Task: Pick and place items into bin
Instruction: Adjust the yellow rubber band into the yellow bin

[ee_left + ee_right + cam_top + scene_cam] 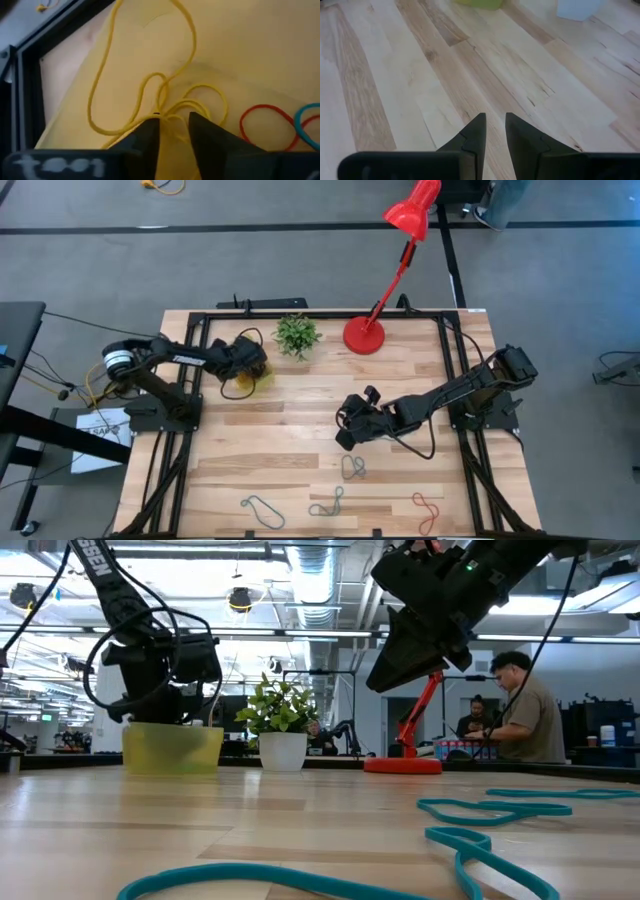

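Bright even overhead light, soft shadows; low view foreground blurred.

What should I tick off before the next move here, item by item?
1. Left gripper over the yellow bin: ok.
2. Yellow band clear of its fingertips: cannot tell, it bunches right at them.
3. Red band inside the bin: ok.
4. Right gripper empty, above bare table: ok.
5. Bands left on the table, such as the red one: not ok.
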Available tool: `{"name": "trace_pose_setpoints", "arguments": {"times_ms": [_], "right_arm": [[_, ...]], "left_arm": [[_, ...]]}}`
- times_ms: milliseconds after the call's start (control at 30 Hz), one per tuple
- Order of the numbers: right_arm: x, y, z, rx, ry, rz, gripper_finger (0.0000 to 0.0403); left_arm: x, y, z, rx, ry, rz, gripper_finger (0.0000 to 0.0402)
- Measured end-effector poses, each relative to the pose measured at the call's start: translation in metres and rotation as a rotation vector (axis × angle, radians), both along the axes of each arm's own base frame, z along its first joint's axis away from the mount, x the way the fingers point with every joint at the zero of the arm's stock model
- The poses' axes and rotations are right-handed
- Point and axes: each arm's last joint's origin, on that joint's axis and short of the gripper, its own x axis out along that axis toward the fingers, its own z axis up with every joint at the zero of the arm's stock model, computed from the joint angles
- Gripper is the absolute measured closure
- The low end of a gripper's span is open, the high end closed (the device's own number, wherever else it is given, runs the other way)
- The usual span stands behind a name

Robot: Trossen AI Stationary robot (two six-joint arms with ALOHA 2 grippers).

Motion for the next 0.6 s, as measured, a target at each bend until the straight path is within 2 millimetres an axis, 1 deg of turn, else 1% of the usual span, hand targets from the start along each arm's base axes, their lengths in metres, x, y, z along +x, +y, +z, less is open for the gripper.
{"name": "trace_pose_setpoints", "arguments": {"times_ms": [100, 200, 233, 467, 600], "right_arm": [[0.0, -0.002, 0.0, -0.006, -0.002, -0.01, 0.0336], [0.001, -0.003, 0.0, -0.006, -0.002, -0.014, 0.0336], [0.001, -0.003, 0.0, -0.007, -0.002, -0.015, 0.0336], [0.001, -0.003, 0.0, -0.008, -0.002, -0.015, 0.0336], [0.001, -0.003, 0.0, -0.008, -0.002, -0.015, 0.0336]], "left_arm": [[0.0, -0.002, 0.003, 0.015, 0.012, -0.025, 0.0347], [0.001, -0.004, 0.012, 0.037, -0.018, -0.039, 0.0386], [0.001, -0.005, 0.015, 0.045, -0.032, -0.043, 0.0393], [-0.002, -0.017, 0.044, 0.074, -0.144, -0.116, 0.0392], [-0.01, -0.028, 0.063, 0.09, -0.197, -0.155, 0.0399]]}}
